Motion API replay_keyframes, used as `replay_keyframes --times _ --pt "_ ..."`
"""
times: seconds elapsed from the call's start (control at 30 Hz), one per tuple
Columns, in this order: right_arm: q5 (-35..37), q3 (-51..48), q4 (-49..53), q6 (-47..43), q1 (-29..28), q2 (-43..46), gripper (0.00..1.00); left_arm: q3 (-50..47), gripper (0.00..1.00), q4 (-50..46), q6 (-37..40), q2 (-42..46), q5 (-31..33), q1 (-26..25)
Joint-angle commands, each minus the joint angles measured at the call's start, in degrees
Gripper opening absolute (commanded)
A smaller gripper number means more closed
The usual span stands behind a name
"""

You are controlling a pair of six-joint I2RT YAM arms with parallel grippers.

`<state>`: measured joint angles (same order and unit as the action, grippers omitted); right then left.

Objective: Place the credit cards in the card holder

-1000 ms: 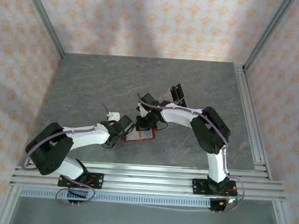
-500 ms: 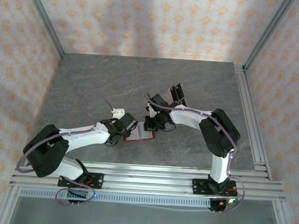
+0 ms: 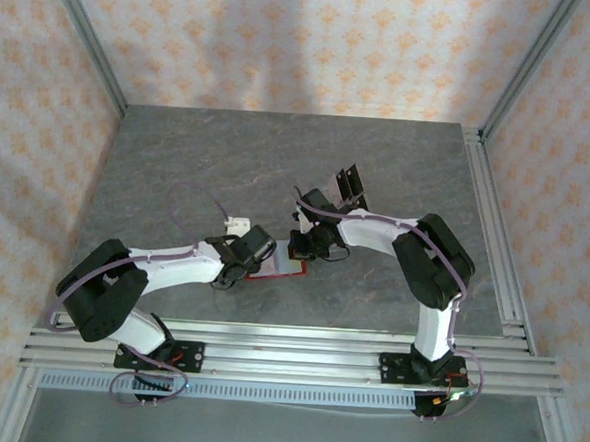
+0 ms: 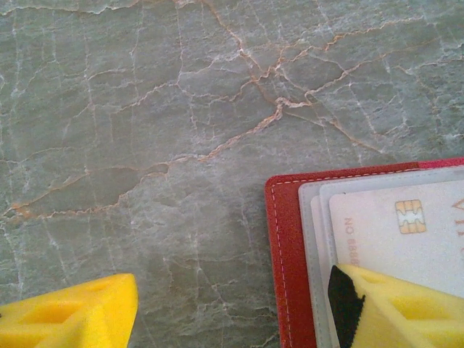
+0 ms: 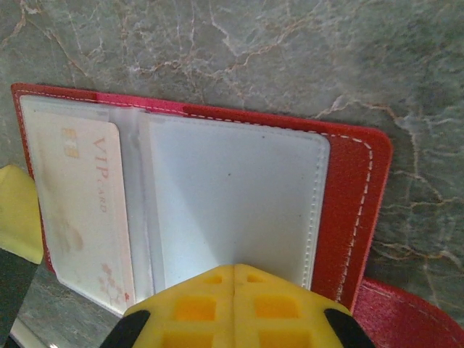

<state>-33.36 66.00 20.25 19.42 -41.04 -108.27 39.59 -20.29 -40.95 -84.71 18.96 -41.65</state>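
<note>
The red card holder point(image 3: 280, 270) lies open on the table between the arms. Its clear pockets face up in the right wrist view, where a pale VIP credit card point(image 5: 83, 210) sits in the left pocket. My right gripper point(image 5: 233, 274) is shut, its joined tips resting on the empty white pocket point(image 5: 232, 196). My left gripper point(image 4: 232, 319) is open: one yellow finger point(image 4: 395, 308) lies on the card holder's point(image 4: 286, 246) pocketed card point(image 4: 406, 232), the other hangs over bare table. Two dark cards point(image 3: 349, 186) lie farther back.
The grey marbled table point(image 3: 198, 165) stretches to patterned walls on three sides. Aluminium rails point(image 3: 495, 233) run along the right and near edges. A white camera point(image 3: 237, 220) sits on the left gripper, at the cable's end. Another red flap point(image 5: 406, 319) shows under the holder's corner.
My left gripper has slid right, onto the card holder's edge. The right arm's elbow has swung right and its wrist has settled over the holder. The holder has stayed put.
</note>
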Motion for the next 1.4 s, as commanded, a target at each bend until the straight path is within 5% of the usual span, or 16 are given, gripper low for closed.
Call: replay_keyframes --times 0.0,0.17,0.3,0.97,1.37 --pt "1.28 -0.08 0.11 0.26 0.24 2.39 0.11 -1.19 0.71 -0.71 -1.46 -0.6 2.44 -0.54" --pt "3.07 -0.6 1.49 0.7 0.26 5.95 0.3 -1.27 0.71 -0.42 -1.33 -0.06 2.6 -0.54" --pt "4.4 -0.34 3.07 0.92 0.21 6.31 0.35 -1.46 0.71 0.07 -1.39 -0.28 2.46 -0.61" --pt "6.18 2.75 6.56 0.33 -2.09 -0.17 0.37 -3.15 0.71 2.31 -1.99 -0.72 2.17 -0.63" --pt "-0.05 6.55 5.67 1.3 -4.09 -3.08 0.41 -3.56 0.71 3.11 -2.38 -0.81 1.76 -0.63"
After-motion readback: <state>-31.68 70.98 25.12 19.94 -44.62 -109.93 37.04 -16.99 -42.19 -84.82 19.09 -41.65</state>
